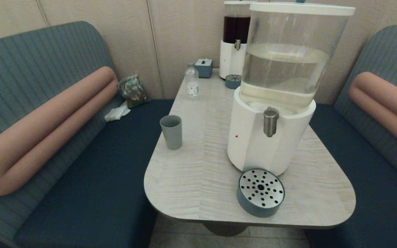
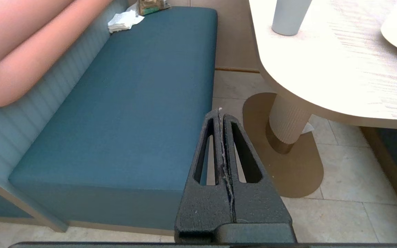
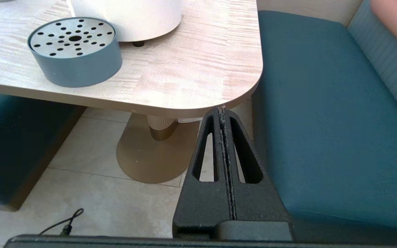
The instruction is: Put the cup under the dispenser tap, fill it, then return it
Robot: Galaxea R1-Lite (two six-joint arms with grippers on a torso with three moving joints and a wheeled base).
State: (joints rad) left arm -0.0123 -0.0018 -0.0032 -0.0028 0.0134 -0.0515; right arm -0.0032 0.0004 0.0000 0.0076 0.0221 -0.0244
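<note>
One cup (image 1: 171, 131), two dispensers (image 1: 271, 103)

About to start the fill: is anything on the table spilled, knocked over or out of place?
No spill. The cup stands upright near the table's left edge; the drip tray sits below the dispenser tap.

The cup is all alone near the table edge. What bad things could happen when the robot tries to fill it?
1. The cup stands close to the table edge on the robot's left; a clumsy grab might knock it onto the bench.
2. The dispenser tap hangs above the drip tray, leaving little room; the cup's rim might bump it.
3. Both the left gripper and right gripper are shut and must open first.
</note>
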